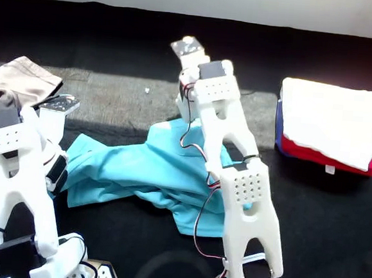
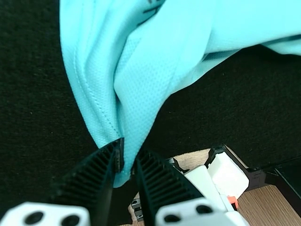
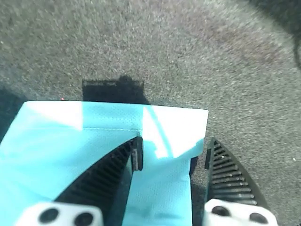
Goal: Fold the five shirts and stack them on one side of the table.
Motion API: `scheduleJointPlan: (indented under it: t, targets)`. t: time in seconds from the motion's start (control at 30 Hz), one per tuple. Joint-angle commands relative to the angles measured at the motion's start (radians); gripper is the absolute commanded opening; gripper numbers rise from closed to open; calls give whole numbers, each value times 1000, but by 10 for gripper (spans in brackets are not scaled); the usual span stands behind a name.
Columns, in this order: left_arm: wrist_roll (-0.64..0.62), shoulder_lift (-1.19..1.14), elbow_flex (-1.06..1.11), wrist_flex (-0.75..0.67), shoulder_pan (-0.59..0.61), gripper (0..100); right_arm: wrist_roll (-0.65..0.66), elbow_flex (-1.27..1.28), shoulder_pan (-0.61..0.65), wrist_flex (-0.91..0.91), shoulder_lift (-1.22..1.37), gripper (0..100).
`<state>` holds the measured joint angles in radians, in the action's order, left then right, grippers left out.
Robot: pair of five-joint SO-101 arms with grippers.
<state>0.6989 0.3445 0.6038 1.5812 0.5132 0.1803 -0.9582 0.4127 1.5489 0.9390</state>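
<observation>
A turquoise shirt (image 1: 151, 172) lies crumpled across the middle of the black table. My left gripper (image 2: 128, 162) is shut on its left edge, and a fold of turquoise shirt (image 2: 141, 80) hangs from the pinch; in the high view this left gripper (image 1: 58, 171) sits at the shirt's left end. My right gripper (image 3: 173, 153) is open at the shirt's far edge, its jaws standing either side of a flat corner of the turquoise shirt (image 3: 108, 141). Seen from above, the right gripper (image 1: 186, 116) is at the shirt's back edge.
A stack of folded shirts (image 1: 329, 124), white over red and blue, sits at the right side. A beige shirt (image 1: 23, 78) lies loose at the back left. A wooden table edge (image 2: 268, 207) and an arm base (image 2: 221, 174) show beyond the left gripper.
</observation>
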Motion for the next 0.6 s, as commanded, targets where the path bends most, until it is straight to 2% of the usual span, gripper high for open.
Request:
scheduleJointPlan:
  t: [0.0,0.3,0.37,0.47,0.57]
  targets:
    - [2,18,-8,-6,-5,10,-3,-50,-1,-8,41,216]
    - [2,18,-8,-6,-5,10,-5,-93,-12,4,125,213]
    - [2,18,-8,-6,-5,10,-5,-105,-16,2,116,159]
    - [2,18,-8,-6,-5,10,-9,-180,-27,8,85,0]
    - [2,18,-8,-6,-7,10,-9,-285,-51,44,44,3]
